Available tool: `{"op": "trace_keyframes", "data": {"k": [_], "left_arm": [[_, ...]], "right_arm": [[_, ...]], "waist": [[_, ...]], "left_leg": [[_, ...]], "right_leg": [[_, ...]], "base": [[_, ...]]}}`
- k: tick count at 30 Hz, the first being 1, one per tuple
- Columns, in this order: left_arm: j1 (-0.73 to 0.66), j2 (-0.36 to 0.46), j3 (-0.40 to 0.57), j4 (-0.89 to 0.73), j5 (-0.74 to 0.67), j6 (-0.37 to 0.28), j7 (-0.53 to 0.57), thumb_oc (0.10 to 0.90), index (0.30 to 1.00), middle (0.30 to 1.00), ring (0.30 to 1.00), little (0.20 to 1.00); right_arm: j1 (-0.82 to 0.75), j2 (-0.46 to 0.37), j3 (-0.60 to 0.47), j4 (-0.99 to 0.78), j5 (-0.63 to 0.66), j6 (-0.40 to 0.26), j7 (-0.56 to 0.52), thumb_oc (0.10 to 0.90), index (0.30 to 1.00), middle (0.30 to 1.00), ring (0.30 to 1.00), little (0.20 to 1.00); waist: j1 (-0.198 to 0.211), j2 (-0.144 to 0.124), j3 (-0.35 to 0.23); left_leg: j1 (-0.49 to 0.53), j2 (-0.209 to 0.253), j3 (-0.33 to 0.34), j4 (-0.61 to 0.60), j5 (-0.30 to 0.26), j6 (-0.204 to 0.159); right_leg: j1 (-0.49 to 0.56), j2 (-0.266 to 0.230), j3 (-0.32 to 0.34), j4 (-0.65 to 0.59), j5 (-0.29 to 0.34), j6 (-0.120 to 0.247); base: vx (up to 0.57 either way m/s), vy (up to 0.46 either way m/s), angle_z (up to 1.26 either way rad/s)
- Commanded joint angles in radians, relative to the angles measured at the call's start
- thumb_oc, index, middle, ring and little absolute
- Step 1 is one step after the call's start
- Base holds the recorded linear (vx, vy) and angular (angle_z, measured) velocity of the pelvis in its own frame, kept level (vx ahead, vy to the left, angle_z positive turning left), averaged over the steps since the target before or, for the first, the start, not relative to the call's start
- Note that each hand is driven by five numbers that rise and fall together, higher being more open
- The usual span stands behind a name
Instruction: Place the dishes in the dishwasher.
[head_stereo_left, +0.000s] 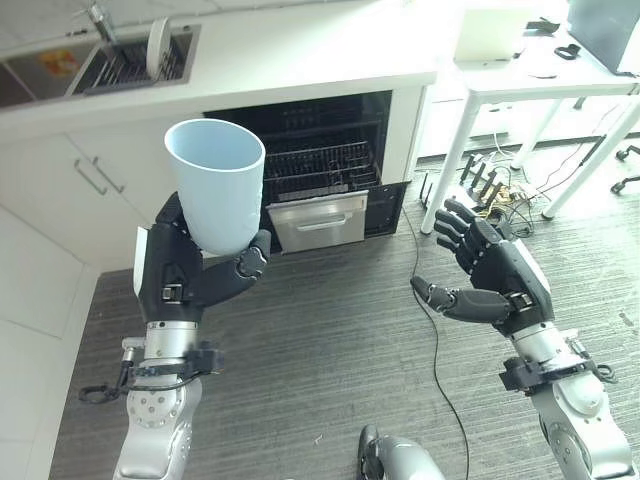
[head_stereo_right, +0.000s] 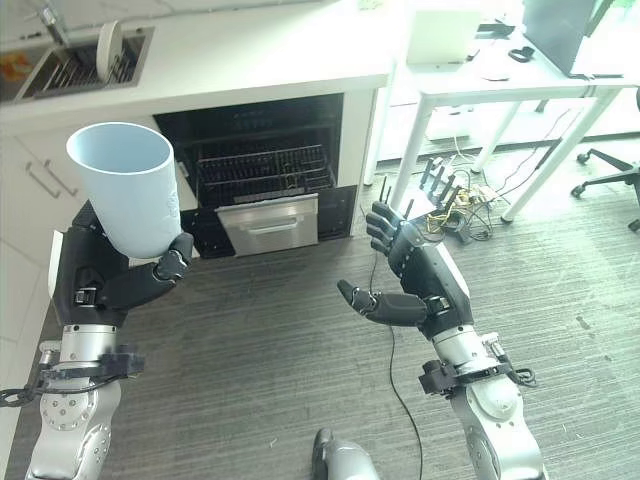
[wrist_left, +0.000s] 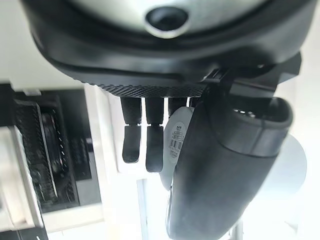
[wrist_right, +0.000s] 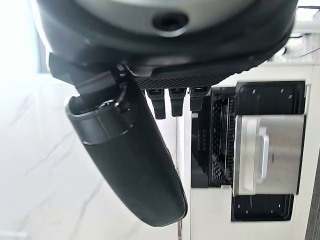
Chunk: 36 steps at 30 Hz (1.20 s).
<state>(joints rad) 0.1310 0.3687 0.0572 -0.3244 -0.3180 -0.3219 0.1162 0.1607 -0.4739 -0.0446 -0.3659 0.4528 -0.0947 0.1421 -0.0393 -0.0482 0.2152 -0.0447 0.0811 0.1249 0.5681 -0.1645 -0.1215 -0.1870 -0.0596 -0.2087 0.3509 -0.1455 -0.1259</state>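
A pale blue cup (head_stereo_left: 216, 183) stands upright in my left hand (head_stereo_left: 180, 275), whose fingers and thumb curl round its lower part, at chest height over the floor. The cup's base with a label (wrist_left: 178, 135) shows past the thumb in the left wrist view. The dishwasher (head_stereo_left: 310, 165) under the counter is open, its black wire rack (head_stereo_left: 320, 170) pulled partly out above a steel front panel (head_stereo_left: 318, 221). My right hand (head_stereo_left: 492, 272) hovers open to the right, palm turned inward, holding nothing.
A sink (head_stereo_left: 125, 60) with a white plate (head_stereo_left: 157, 45) upright in it sits on the counter (head_stereo_left: 300, 60) at back left. A white table (head_stereo_left: 540, 80) stands at right, with cables and a router (head_stereo_left: 480, 185) on the floor beneath.
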Motion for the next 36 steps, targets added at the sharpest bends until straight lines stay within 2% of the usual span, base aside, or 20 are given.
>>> {"op": "trace_keyframes", "data": {"k": [1,2,3,5,8,11,13,18,19,20,23,24,25,26,27,29,31,32,34,36], "left_arm": [[-0.025,0.037,0.040,-0.085,-0.040,-0.161,-0.006,0.400,0.300,0.300,0.300,0.300],[-0.018,0.039,0.044,-0.083,-0.048,-0.169,-0.012,0.400,0.300,0.300,0.300,0.300],[-0.014,0.039,0.046,-0.079,-0.052,-0.176,-0.012,0.400,0.300,0.300,0.300,0.300],[-0.010,0.037,0.047,-0.077,-0.066,-0.180,-0.008,0.400,0.300,0.300,0.300,0.300],[0.003,0.024,0.046,-0.068,-0.058,-0.204,0.002,0.400,0.300,0.300,0.300,0.300],[0.009,0.022,0.056,-0.062,-0.054,-0.209,0.022,0.400,0.300,0.300,0.300,0.300],[0.011,0.027,0.061,-0.064,-0.051,-0.203,0.036,0.400,0.300,0.300,0.300,0.300],[-0.026,0.047,0.067,-0.060,-0.053,-0.173,0.009,0.400,0.300,0.300,0.300,0.300],[-0.043,0.053,0.063,-0.054,-0.054,-0.165,0.002,0.400,0.300,0.300,0.300,0.300],[-0.067,0.064,0.061,-0.046,-0.062,-0.155,-0.015,0.400,0.300,0.300,0.300,0.300],[-0.079,0.070,0.061,-0.044,-0.064,-0.150,-0.027,0.400,0.300,0.300,0.300,0.300],[-0.084,0.074,0.063,-0.047,-0.069,-0.141,-0.036,0.400,0.300,0.300,0.300,0.300],[-0.092,0.079,0.055,-0.044,-0.056,-0.145,-0.039,0.400,0.300,0.300,0.300,0.300],[-0.094,0.081,0.053,-0.042,-0.046,-0.149,-0.037,0.400,0.300,0.300,0.300,0.300],[-0.095,0.080,0.052,-0.044,-0.035,-0.150,-0.036,0.400,0.300,0.300,0.300,0.300],[-0.096,0.079,0.054,-0.041,-0.021,-0.152,-0.030,0.400,0.300,0.300,0.300,0.300],[-0.106,0.089,0.063,-0.044,-0.027,-0.134,-0.024,0.400,0.300,0.300,0.300,0.300],[-0.121,0.103,0.063,-0.039,-0.023,-0.126,-0.020,0.400,0.300,0.300,0.300,0.300],[-0.130,0.102,0.054,-0.038,-0.016,-0.120,-0.020,0.400,0.300,0.300,0.300,0.300],[-0.132,0.098,0.041,-0.033,-0.002,-0.120,-0.008,0.400,0.300,0.300,0.300,0.300]], "right_arm": [[-0.073,0.002,-0.044,-0.080,0.031,-0.110,0.016,0.800,0.900,0.900,0.900,0.900],[-0.075,0.005,-0.044,-0.077,0.027,-0.109,0.019,0.800,0.900,0.900,0.900,0.900],[-0.075,0.010,-0.043,-0.073,0.021,-0.109,0.025,0.800,0.900,0.900,0.900,0.900],[-0.072,0.011,-0.042,-0.076,0.015,-0.106,0.029,0.800,0.900,0.900,0.900,0.900],[-0.067,-0.005,-0.046,-0.087,0.024,-0.103,0.033,0.800,0.900,0.900,0.900,0.900],[-0.057,-0.018,-0.051,-0.094,0.041,-0.102,0.050,0.800,0.900,0.900,0.900,0.900],[-0.036,-0.016,-0.055,-0.108,0.053,-0.103,0.061,0.800,0.900,0.900,0.900,0.900],[-0.037,0.001,-0.055,-0.122,0.050,-0.098,0.038,0.800,0.900,0.900,0.900,0.900],[-0.047,0.006,-0.051,-0.120,0.043,-0.098,0.025,0.800,0.900,0.900,0.900,0.900],[-0.070,0.020,-0.041,-0.114,0.027,-0.099,-0.003,0.800,0.900,0.900,0.900,0.900],[-0.086,0.031,-0.035,-0.108,0.017,-0.102,-0.017,0.800,0.900,0.900,0.900,0.900],[-0.092,0.040,-0.033,-0.107,0.017,-0.101,-0.024,0.800,0.900,0.900,0.900,0.900],[-0.094,0.054,-0.021,-0.104,0.015,-0.110,-0.029,0.800,0.900,0.900,0.900,0.900],[-0.092,0.063,-0.017,-0.103,0.013,-0.117,-0.022,0.800,0.900,0.900,0.900,0.900],[-0.088,0.071,-0.008,-0.103,0.006,-0.125,-0.016,0.800,0.900,0.900,0.900,0.900],[-0.082,0.079,0.005,-0.096,0.003,-0.133,-0.008,0.800,0.900,0.900,0.900,0.900],[-0.082,0.076,0.007,-0.086,0.014,-0.133,-0.001,0.800,0.900,0.900,0.900,0.900],[-0.081,0.063,-0.004,-0.082,0.035,-0.144,0.011,0.800,0.900,0.900,0.900,0.900],[-0.083,0.063,-0.004,-0.082,0.037,-0.151,0.011,0.800,0.900,0.900,0.900,0.900],[-0.087,0.076,0.006,-0.086,0.023,-0.150,0.008,0.800,0.900,0.900,0.900,0.900]], "waist": [[0.016,0.001,-0.052],[0.015,0.018,-0.050],[0.016,0.034,-0.047],[0.025,0.052,-0.042],[0.040,0.062,-0.037],[0.045,0.067,-0.043],[0.046,0.060,-0.052],[0.059,0.042,-0.080],[0.064,0.036,-0.084],[0.080,0.026,-0.087],[0.092,0.021,-0.088],[0.095,0.017,-0.089],[0.093,0.011,-0.087],[0.087,0.019,-0.084],[0.079,0.028,-0.075],[0.073,0.032,-0.065],[0.072,0.028,-0.056],[0.055,0.006,-0.035],[0.036,-0.004,-0.027],[0.019,0.001,-0.018]], "left_leg": [[-0.002,-0.049,0.068,-0.268,-0.009,0.094],[-0.035,-0.029,0.069,-0.268,-0.031,0.084],[-0.076,-0.005,0.056,-0.268,-0.021,0.066],[-0.162,0.051,0.023,-0.268,0.035,0.027],[-0.236,0.104,0.013,-0.268,0.093,0.001],[-0.240,0.124,0.026,-0.268,0.095,0.000],[-0.217,0.105,0.025,-0.268,0.065,0.013],[-0.193,0.069,0.016,-0.268,0.033,0.039],[-0.187,0.055,0.006,-0.268,0.025,0.045],[-0.179,0.019,-0.024,-0.268,0.010,0.062],[-0.176,-0.005,-0.047,-0.268,0.000,0.077],[-0.174,-0.022,-0.050,-0.268,-0.008,0.093],[-0.168,-0.045,-0.056,-0.268,-0.018,0.118],[-0.159,-0.048,-0.070,-0.268,-0.023,0.129],[-0.147,-0.049,-0.085,-0.268,-0.027,0.135],[-0.138,-0.045,-0.085,-0.268,-0.033,0.136],[-0.129,-0.032,-0.067,-0.268,-0.034,0.123],[-0.113,-0.033,-0.033,-0.268,-0.048,0.115],[-0.104,-0.040,-0.023,-0.268,-0.065,0.118],[-0.081,-0.042,-0.031,-0.268,-0.080,0.121]], "right_leg": [[0.057,-0.054,0.043,-0.051,-0.024,0.208],[0.059,-0.036,0.044,-0.051,-0.028,0.212],[0.066,-0.018,0.047,-0.051,-0.037,0.213],[0.093,0.003,0.054,-0.051,-0.066,0.210],[0.135,0.016,0.047,-0.051,-0.108,0.195],[0.158,0.005,0.029,-0.051,-0.125,0.197],[0.182,-0.013,0.027,-0.051,-0.137,0.210],[0.187,-0.057,0.007,-0.051,-0.116,0.242],[0.186,-0.071,0.002,-0.051,-0.107,0.253],[0.191,-0.101,-0.008,-0.051,-0.092,0.274],[0.203,-0.114,-0.017,-0.051,-0.083,0.285],[0.223,-0.119,-0.021,-0.051,-0.062,0.293],[0.240,-0.116,-0.027,-0.051,0.045,0.305],[0.250,-0.098,-0.030,-0.051,0.105,0.309],[0.228,-0.084,-0.026,-0.019,0.136,0.305],[0.177,-0.082,-0.028,0.018,0.133,0.292],[0.162,-0.082,-0.055,-0.051,0.100,0.279],[0.061,-0.120,-0.019,-0.051,0.039,0.283],[-0.014,-0.138,0.052,-0.051,0.074,0.300],[-0.094,-0.150,0.104,-0.051,0.103,0.308]], "base": [[0.18,0.075,0.07],[0.10,0.108,0.04],[0.12,0.099,0.08],[0.13,0.091,0.09],[0.19,0.193,-0.01],[0.18,0.218,-0.33],[0.18,0.225,-0.34],[0.14,0.188,-0.19],[0.17,0.270,0.33],[0.16,0.260,0.31],[0.11,0.172,0.21],[0.18,0.255,0.11],[0.22,0.272,0.06],[0.19,0.206,0.07],[0.10,0.105,0.05],[0.11,0.030,-0.02],[0.18,-0.162,-0.27],[0.19,-0.273,-0.50],[0.20,-0.252,-0.46],[0.27,-0.269,0.13]]}}
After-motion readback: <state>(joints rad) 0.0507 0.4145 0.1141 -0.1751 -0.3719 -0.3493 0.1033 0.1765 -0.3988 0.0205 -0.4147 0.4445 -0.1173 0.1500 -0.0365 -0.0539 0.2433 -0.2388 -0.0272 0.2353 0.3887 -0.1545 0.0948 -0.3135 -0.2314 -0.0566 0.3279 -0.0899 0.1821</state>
